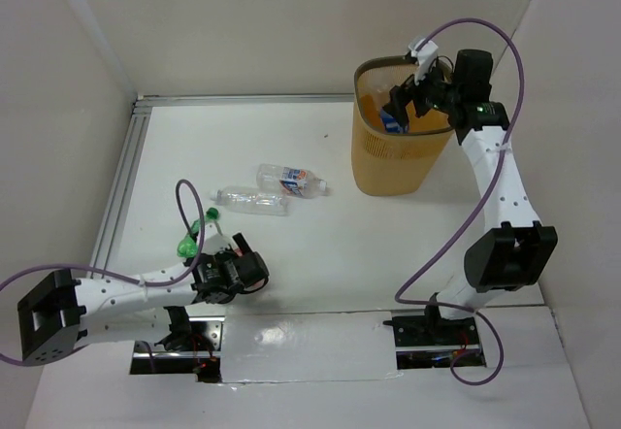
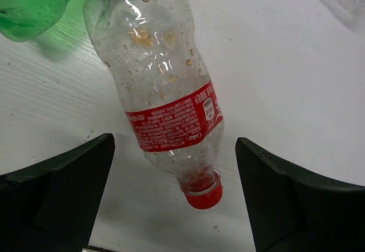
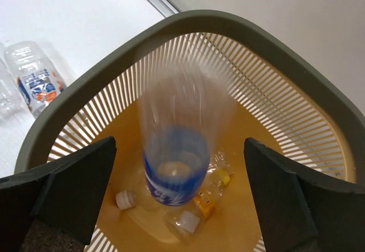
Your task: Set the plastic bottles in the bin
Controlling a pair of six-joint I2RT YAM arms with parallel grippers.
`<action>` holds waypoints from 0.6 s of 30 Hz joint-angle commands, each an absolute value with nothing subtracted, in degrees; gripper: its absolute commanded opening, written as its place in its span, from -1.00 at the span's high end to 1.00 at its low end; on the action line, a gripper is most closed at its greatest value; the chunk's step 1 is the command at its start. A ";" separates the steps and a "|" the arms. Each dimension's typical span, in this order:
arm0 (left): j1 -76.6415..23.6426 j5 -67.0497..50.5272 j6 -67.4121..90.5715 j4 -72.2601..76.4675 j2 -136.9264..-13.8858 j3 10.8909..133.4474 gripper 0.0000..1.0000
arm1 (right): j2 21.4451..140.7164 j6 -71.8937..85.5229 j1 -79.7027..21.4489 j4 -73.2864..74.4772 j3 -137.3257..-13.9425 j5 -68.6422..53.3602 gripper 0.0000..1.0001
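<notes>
My right gripper is open above the yellow-orange bin, which stands at the back right in the top view. A clear bottle with a blue label is motion-blurred between the spread jaws, touching neither, inside the bin's mouth. Bottles with an orange label and a white cap lie on the bin floor. My left gripper is open, low over the table. A clear red-labelled bottle with a red cap lies between its jaws, untouched. A green bottle lies beside it.
Two more clear bottles lie mid-table, one with a blue-orange label, one plain. The green bottle lies near the left arm. A metal rail runs along the table's left edge. White walls enclose the table.
</notes>
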State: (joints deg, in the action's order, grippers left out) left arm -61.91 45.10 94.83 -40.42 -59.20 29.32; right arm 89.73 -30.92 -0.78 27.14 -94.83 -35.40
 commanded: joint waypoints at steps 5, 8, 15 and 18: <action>-61.61 45.80 95.88 -39.46 -63.89 28.83 -1.00 | 86.23 -27.33 3.25 27.25 -96.24 -45.42 -1.00; -61.61 45.79 98.07 -39.46 -66.78 29.44 -0.94 | 83.24 -29.60 5.00 29.00 -95.63 -54.29 -1.00; -61.61 45.79 99.23 -38.94 -73.21 31.72 -0.37 | 76.47 -41.38 5.54 41.65 -91.15 -68.11 -1.00; -61.61 45.18 97.83 -37.19 -73.74 31.73 -0.17 | 74.19 -44.72 5.54 45.17 -89.48 -68.64 -1.00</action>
State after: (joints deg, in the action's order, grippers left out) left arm -61.80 44.91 97.38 -39.09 -72.99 30.81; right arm 76.12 -38.94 5.63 38.57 -91.05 -63.64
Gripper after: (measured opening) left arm 0.734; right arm 0.999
